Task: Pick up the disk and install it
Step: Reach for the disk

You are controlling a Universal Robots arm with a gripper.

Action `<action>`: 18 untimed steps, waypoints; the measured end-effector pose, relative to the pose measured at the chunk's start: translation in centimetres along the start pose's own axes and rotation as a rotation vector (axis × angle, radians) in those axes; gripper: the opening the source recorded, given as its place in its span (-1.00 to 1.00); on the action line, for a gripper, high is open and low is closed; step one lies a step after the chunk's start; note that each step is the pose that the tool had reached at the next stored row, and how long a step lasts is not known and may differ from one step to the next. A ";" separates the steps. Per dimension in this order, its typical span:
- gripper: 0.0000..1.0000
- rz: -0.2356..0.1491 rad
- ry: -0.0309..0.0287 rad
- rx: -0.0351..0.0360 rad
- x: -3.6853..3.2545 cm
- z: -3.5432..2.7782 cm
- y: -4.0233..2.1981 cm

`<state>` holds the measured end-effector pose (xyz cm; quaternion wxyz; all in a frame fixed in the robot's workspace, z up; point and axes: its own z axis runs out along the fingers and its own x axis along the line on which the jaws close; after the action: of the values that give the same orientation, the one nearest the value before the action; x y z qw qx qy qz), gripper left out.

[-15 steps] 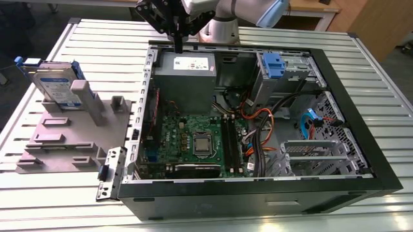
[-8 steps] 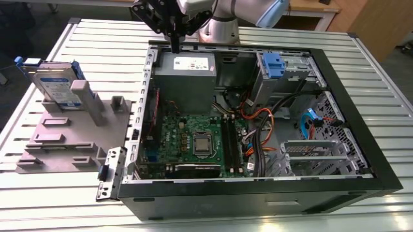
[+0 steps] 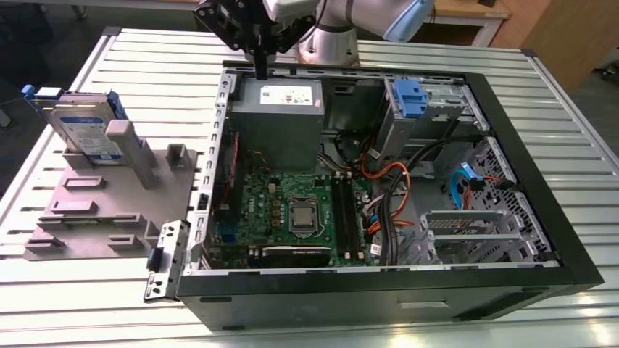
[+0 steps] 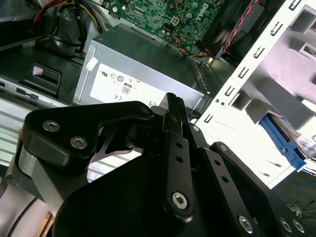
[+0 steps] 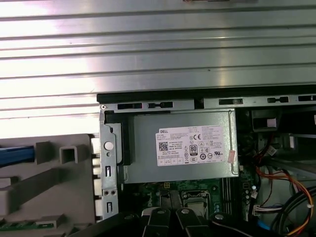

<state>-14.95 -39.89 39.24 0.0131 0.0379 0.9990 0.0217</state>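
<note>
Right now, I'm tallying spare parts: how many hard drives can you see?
1. The hard drive stands on edge in the grey holder, on the exterior view's left of the computer case. Others may be hidden inside the case.

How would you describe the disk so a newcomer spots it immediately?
Look to the exterior view's left of the open computer case, at the grey stand. The disk stands on edge at its far end, the only silver slab with blue side rails.
</note>
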 end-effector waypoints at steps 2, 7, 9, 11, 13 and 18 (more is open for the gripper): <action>-0.79 0.000 0.0000 0.0000 0.11 0.00 -0.01; -0.79 0.000 0.0000 0.0000 0.31 0.00 -0.02; -0.79 0.000 0.0000 0.0000 0.36 0.00 -0.03; -0.79 0.000 0.0000 0.0000 0.40 0.00 -0.03; -0.79 0.000 0.0000 0.0000 0.52 -0.01 -0.04; -0.79 0.000 0.0000 0.0000 0.68 -0.01 -0.05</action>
<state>-15.63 -39.89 39.23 0.0131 0.0379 0.9990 0.0217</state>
